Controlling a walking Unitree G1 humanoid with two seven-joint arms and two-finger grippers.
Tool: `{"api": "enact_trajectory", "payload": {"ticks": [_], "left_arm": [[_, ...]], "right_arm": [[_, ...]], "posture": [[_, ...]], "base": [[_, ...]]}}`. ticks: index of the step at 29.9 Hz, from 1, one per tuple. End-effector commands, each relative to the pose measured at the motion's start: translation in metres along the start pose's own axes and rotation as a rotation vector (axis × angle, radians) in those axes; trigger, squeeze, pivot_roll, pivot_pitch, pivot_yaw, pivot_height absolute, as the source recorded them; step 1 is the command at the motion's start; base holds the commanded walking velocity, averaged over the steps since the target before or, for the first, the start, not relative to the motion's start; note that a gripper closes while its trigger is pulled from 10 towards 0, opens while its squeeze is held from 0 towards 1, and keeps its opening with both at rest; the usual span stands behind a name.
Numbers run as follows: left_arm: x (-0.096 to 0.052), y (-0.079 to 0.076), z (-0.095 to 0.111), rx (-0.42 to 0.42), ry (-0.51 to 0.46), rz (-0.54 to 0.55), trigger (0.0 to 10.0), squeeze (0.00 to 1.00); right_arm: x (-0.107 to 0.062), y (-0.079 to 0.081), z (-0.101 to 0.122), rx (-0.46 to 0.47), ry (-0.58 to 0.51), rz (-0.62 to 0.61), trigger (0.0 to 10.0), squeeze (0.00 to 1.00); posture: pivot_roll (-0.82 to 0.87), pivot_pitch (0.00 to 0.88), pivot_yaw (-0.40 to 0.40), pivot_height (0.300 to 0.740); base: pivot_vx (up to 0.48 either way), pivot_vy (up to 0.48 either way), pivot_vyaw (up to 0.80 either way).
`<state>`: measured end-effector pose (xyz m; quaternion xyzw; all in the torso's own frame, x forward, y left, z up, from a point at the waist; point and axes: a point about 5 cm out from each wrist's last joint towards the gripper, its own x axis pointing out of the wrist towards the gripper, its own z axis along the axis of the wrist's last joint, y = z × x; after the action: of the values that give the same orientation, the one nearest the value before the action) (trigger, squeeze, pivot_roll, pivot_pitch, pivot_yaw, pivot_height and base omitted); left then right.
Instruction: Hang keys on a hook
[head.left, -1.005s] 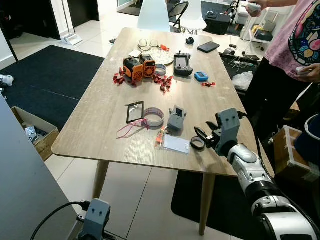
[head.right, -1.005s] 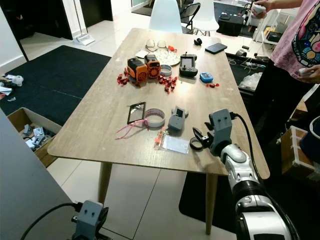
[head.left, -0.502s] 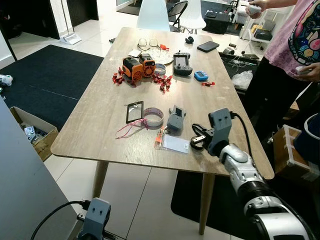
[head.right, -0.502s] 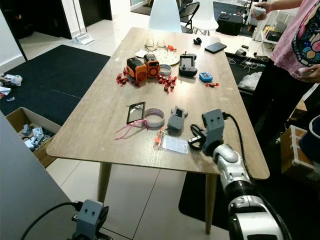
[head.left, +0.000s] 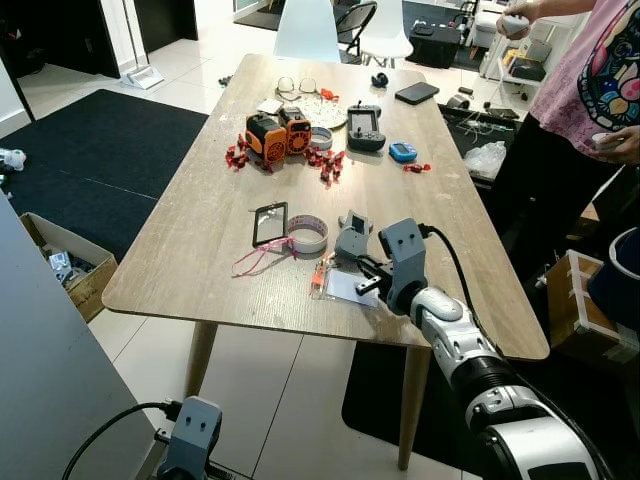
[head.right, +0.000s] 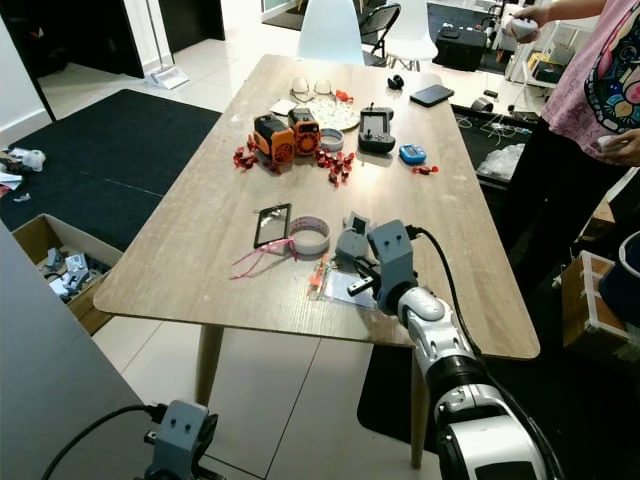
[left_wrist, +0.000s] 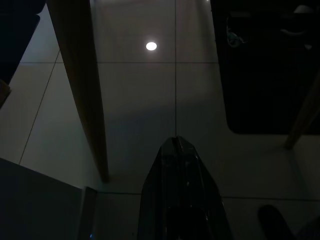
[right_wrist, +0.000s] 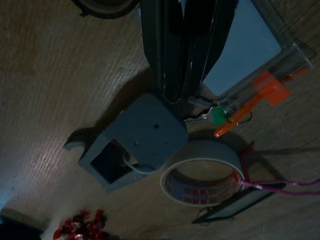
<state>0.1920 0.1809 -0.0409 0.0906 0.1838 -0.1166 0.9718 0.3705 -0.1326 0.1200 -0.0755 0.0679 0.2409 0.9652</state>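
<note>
A clear card sleeve (head.left: 345, 290) with an orange clip (right_wrist: 260, 95), a green tag (right_wrist: 218, 116) and a small metal ring lies near the table's front edge. Just behind it stands a grey hook-shaped block (head.left: 350, 238). My right gripper (head.left: 365, 278) reaches in from the right, low over the sleeve. In the right wrist view its fingers (right_wrist: 165, 60) lie close together, their tips beside the grey block (right_wrist: 140, 135) and the ring. Whether they hold anything I cannot make out. My left gripper (left_wrist: 176, 142) hangs shut below the table, over the floor.
A tape roll (head.left: 308, 235), a black-framed screen (head.left: 270, 223) and a pink cord (head.left: 255, 262) lie left of the block. Orange devices (head.left: 275, 135) and a controller (head.left: 365, 125) sit further back. A person (head.left: 590, 110) stands at the right. A cardboard box (head.left: 60, 265) sits on the floor.
My right gripper has swept left from over the black tape ring to the card sleeve and the grey block. The left arm has not moved.
</note>
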Motion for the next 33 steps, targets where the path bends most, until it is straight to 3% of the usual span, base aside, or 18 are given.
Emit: {"api": "enact_trajectory", "payload": {"ticks": [1,8,14,19,28,31,33], "left_arm": [[-0.002,-0.008,-0.005,-0.007,0.022,-0.023,10.0,0.0],[-0.002,-0.008,-0.006,-0.007,0.031,-0.024,10.0,0.0],[-0.003,-0.009,-0.007,-0.008,0.036,-0.025,10.0,0.0],[-0.004,-0.009,-0.009,-0.009,0.041,-0.025,10.0,0.0],[-0.004,-0.009,-0.009,-0.009,0.042,-0.024,10.0,0.0],[-0.005,-0.008,-0.01,-0.008,0.048,-0.024,10.0,0.0],[-0.006,-0.008,-0.011,-0.007,0.05,-0.026,10.0,0.0]], "right_arm": [[0.001,0.003,-0.004,-0.007,0.043,0.005,10.0,0.0],[0.005,0.016,-0.01,-0.034,0.12,0.059,10.0,0.0],[0.007,0.025,-0.011,-0.052,0.142,0.105,10.0,0.0],[0.011,0.041,-0.004,-0.057,0.127,0.189,10.0,0.0],[0.012,0.043,-0.003,-0.055,0.124,0.197,10.0,0.0],[0.015,0.082,0.0,-0.06,0.099,0.338,10.0,0.0],[0.015,0.09,0.0,-0.059,0.096,0.363,10.0,0.0]], "posture": [[0.05,0.089,-0.08,0.74],[0.04,0.104,-0.079,0.74],[0.04,0.107,-0.08,0.74],[0.04,0.11,-0.081,0.74],[0.04,0.11,-0.081,0.74],[0.04,0.111,-0.082,0.74],[0.04,0.111,-0.082,0.74]], "base": [[0.0,0.0,0.0],[0.0,0.0,0.0],[0.0,0.0,0.0],[0.0,0.0,0.0],[0.0,0.0,0.0],[0.0,0.0,0.0],[0.0,0.0,0.0]]}}
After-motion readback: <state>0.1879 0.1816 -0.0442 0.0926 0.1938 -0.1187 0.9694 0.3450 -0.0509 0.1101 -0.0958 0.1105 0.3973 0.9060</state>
